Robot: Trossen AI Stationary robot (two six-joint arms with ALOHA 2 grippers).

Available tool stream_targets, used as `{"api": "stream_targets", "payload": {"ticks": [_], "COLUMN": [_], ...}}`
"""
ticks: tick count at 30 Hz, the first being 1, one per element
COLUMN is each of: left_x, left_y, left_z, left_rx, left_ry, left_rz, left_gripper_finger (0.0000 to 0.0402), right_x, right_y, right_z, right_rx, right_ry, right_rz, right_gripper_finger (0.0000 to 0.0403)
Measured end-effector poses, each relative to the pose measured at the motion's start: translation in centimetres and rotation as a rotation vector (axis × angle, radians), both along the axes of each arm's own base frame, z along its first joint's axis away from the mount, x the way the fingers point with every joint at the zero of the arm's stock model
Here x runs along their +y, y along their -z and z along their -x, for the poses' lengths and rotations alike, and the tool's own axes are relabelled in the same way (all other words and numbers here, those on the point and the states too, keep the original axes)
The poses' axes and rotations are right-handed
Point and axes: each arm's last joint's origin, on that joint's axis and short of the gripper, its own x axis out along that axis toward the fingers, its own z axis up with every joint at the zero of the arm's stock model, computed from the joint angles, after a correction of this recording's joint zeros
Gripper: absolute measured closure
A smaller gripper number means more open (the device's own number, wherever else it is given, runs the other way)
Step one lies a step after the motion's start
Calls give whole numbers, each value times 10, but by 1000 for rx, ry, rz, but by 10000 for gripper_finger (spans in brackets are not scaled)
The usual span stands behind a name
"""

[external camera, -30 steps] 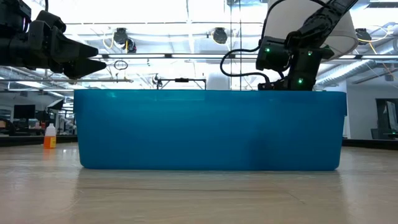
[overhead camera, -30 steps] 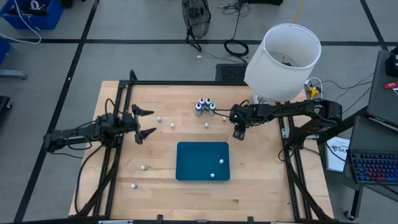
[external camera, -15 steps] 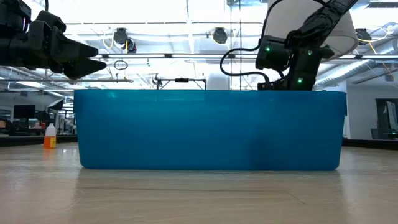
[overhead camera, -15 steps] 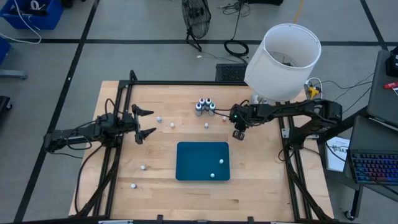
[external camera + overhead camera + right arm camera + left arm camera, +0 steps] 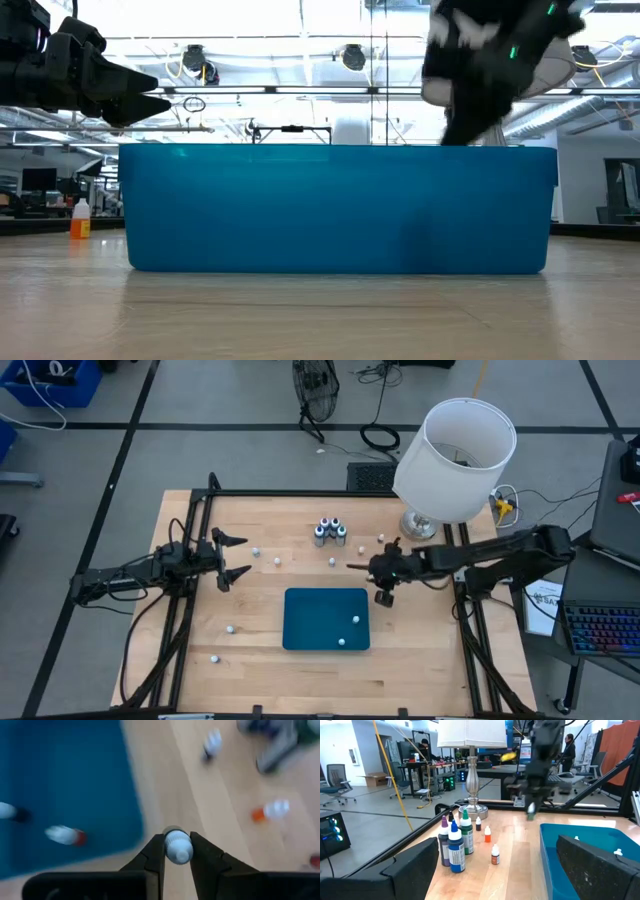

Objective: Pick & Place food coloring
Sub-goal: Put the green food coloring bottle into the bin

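Pinching one small white-capped food coloring bottle (image 5: 178,845) between the narrowly closed fingers of the right gripper (image 5: 384,594), cap turned towards the wrist camera, so probably carrying the bottle's long axis in line with the fingers and roughly upright over the table (image 5: 420,645). Hanging above bare wood just beside the teal tray (image 5: 312,615), off its far right corner, not yet over the blue floor. Needing, by the look of it, only a short sideways carry towards the robot's left and slightly nearer before letting go, with the tray's wall lying between bottle and drop spot. Sharing the target with two bottles already inside (image 5: 356,620), both lying near the tray's right side, so likely aiming clear of them towards open floor. Leaving several loose bottles (image 5: 278,559) scattered on the wood and a cluster of larger bottles (image 5: 330,531) standing at the far side. Keeping the left gripper (image 5: 232,557) spread wide and empty over the left part of the table, well apart from the tray and much the farther of the two.
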Motion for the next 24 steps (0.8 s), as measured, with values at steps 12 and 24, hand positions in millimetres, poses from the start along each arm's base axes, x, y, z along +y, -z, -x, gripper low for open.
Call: {"api": "stream_targets", "payload": {"ticks": [12,24], "left_x": [0,0], "left_y": [0,0], "left_z": [0,0], "left_rx": [0,0], "left_ry": [0,1], "left_rz": [0,0], "left_gripper_finger": [2,2], "right_x": [94,153], "right_y": [-58,-1], "right_z": [-68,-92], "right_rx": [10,393], "right_ry": [-271,-315], "right_rz": [64,61], "right_gripper_finger": [350,350]}}
